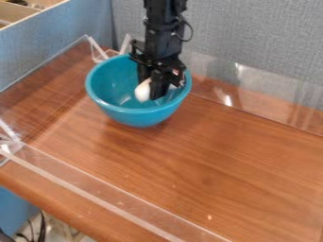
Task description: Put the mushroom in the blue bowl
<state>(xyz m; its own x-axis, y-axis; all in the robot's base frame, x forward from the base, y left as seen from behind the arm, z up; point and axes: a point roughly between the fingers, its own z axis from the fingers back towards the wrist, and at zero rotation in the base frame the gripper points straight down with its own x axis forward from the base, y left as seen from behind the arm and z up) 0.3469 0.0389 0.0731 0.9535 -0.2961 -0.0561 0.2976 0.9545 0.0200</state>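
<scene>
A: Eyes on the gripper (151, 87) now. It hangs straight down off the black arm (161, 28), its tips inside the rim of the blue bowl (111, 99).

B: And it's got something. That pale lump between the fingers (161, 76) is the mushroom (144, 91), clamped tight.

A: Clamped, yes. The jaws are pressed in on it from both sides, no daylight showing between them and the toy.

B: What can you make out of the mushroom itself?

A: Mostly the thick cream-white stem, rounded and smooth, poking out just below and a touch to the left of the fingertips. The cap is tucked up among the black fingers, so I can't pick out its colour from here.

B: It's tiny next to that bowl.

A: Tiny. The bowl is a deep, glossy turquoise thing with a plain smooth rim, and it wraps right round the gripper's lower end. The near wall sits in front of the tips, the far rim behind them.

B: Is the mushroom touching the bottom?

A: Can't tell. It's down inside the hollow, below rim level, towards the right half of the bowl, but whether it rests on the floor of it is hidden by the angle.

B: And under all of it?

A: A wooden table (202, 161), reddish-brown, stretching out below and to the right of the gripper, with a clear plastic guard (76, 184) running along its edges.
</scene>
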